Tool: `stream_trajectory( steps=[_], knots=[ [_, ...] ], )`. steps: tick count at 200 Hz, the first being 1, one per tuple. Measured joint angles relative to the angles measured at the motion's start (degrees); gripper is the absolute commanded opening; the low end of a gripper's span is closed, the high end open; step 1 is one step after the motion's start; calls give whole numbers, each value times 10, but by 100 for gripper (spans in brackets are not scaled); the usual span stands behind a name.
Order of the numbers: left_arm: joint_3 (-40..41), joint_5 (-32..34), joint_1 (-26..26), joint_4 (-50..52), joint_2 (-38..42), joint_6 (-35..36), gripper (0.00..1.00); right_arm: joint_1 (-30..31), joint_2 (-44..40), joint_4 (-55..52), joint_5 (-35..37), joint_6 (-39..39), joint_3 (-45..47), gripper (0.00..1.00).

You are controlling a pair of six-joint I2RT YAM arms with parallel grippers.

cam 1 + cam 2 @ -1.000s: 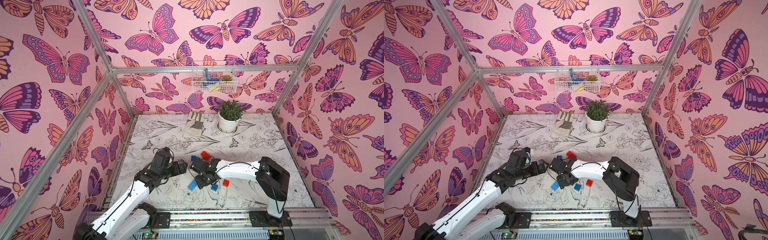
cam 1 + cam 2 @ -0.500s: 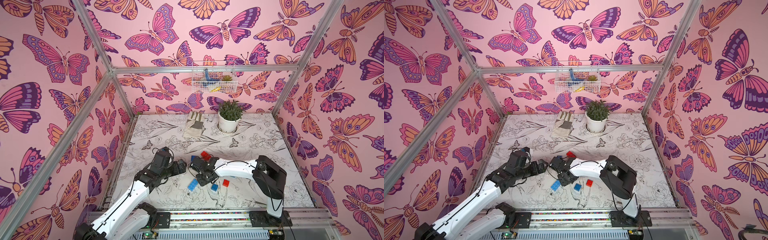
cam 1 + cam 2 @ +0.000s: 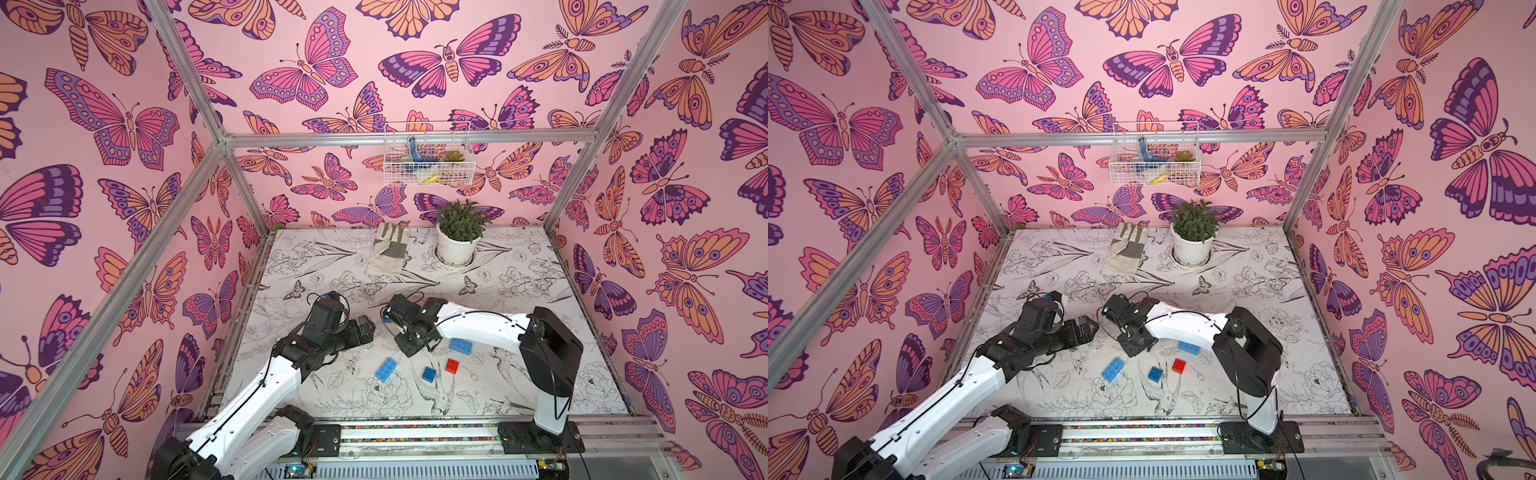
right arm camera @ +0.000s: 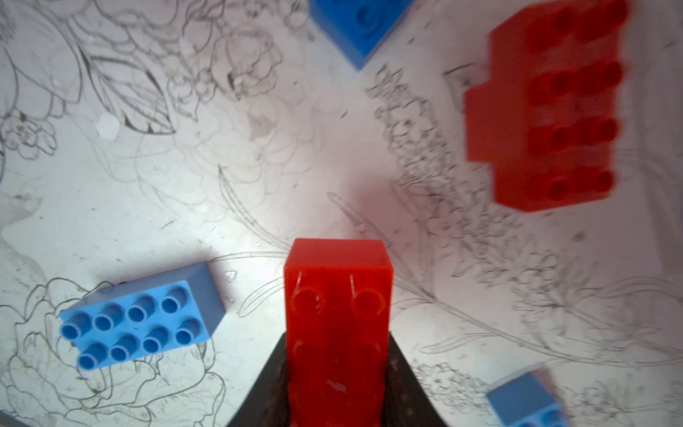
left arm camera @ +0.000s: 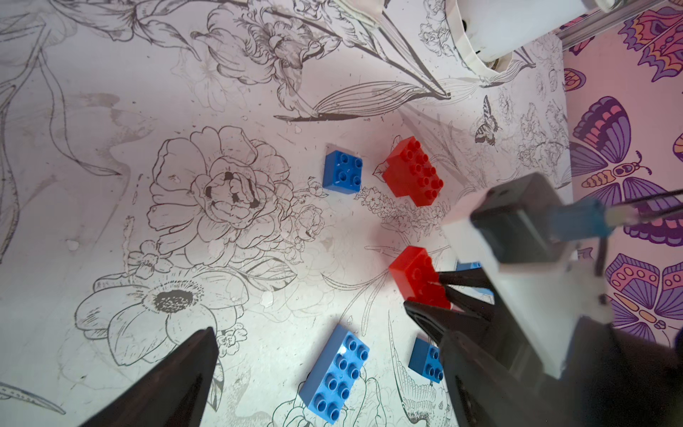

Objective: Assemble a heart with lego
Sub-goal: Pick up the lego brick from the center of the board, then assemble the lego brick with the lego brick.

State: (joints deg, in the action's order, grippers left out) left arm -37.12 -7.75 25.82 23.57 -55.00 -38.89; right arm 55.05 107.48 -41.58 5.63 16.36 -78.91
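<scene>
I am looking all over, and no words, numbers or signs are showing anywhere that I can read here.

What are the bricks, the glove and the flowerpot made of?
The bricks look like hard plastic: smooth, shiny, with moulded round studs and a glint of light. The glove looks like cloth or soft leather: matte, cream with grey patches, lying limp. The pot is white and smooth; ceramic or plastic, I cannot tell which.

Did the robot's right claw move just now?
Yes. The right gripper shifted away from the small square red plastic brick, toward the white plant pot.
</scene>
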Motion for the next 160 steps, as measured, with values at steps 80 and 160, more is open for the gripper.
stream_trajectory(
  steps=[80, 160],
  knots=[
    [-35, -11, -4, -67, -78, 0, 100, -96, 57, -48, -40, -152, -158, 4],
    [-58, -26, -4, -88, -89, -16, 100, -122, 165, -119, -56, -222, -271, 4]
  ],
)
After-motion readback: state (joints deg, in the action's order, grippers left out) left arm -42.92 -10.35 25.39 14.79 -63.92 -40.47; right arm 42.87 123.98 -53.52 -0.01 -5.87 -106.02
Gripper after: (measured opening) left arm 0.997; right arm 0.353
